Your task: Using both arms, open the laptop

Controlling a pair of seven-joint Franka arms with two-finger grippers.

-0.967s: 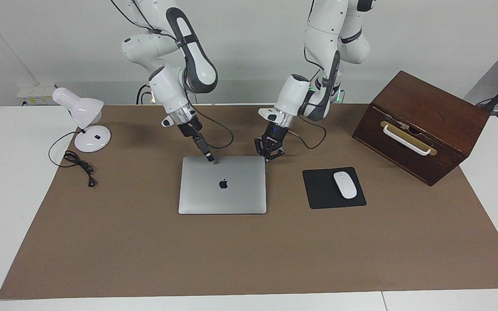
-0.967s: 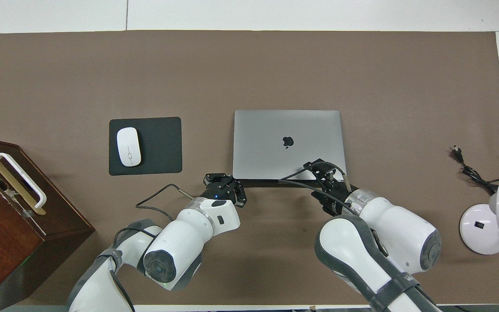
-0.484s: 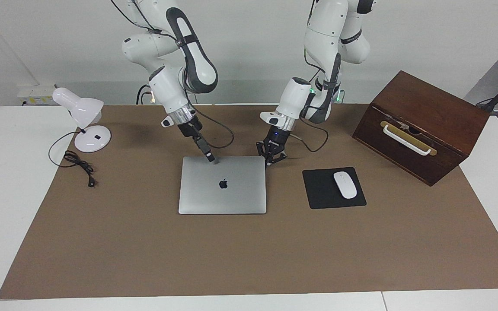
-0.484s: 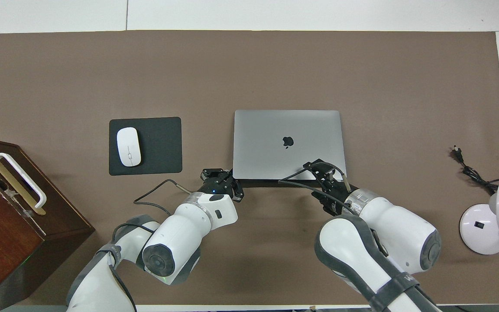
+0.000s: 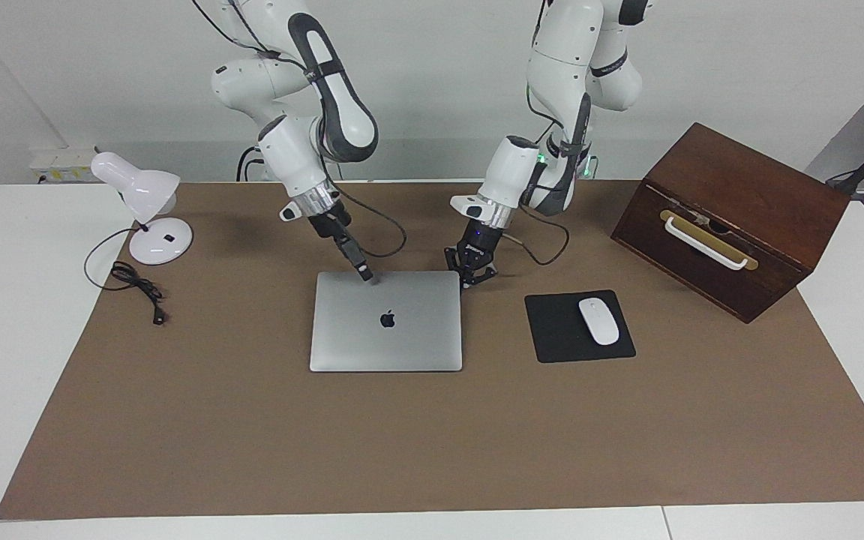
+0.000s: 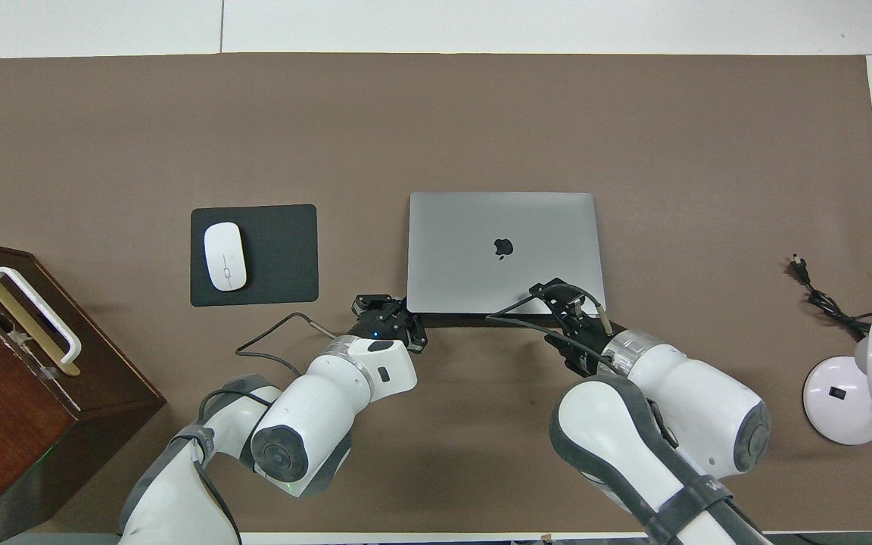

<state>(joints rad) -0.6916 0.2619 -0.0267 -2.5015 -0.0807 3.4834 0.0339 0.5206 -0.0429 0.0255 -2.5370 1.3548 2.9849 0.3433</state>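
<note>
The silver-grey laptop [image 5: 385, 330] [image 6: 502, 227] lies closed and flat on the brown mat, with its apple logo facing up. My right gripper [image 5: 367, 277] [image 6: 557, 291] is open, and its tip rests on the lid close to the edge nearest the robots. My left gripper [image 5: 469, 280] [image 6: 389, 309] is shut, with its links splayed. It sits low at the laptop's corner nearest the robots, toward the left arm's end of the table. It holds nothing, and I cannot tell whether it touches the corner.
A black mouse pad [image 5: 578, 326] with a white mouse [image 5: 598, 321] lies beside the laptop toward the left arm's end. A brown wooden box [image 5: 732, 217] with a white handle stands past it. A white desk lamp [image 5: 147, 214] and its cord [image 5: 136, 289] are at the right arm's end.
My left gripper has barely moved at the laptop's corner. The right gripper and the laptop have not moved.
</note>
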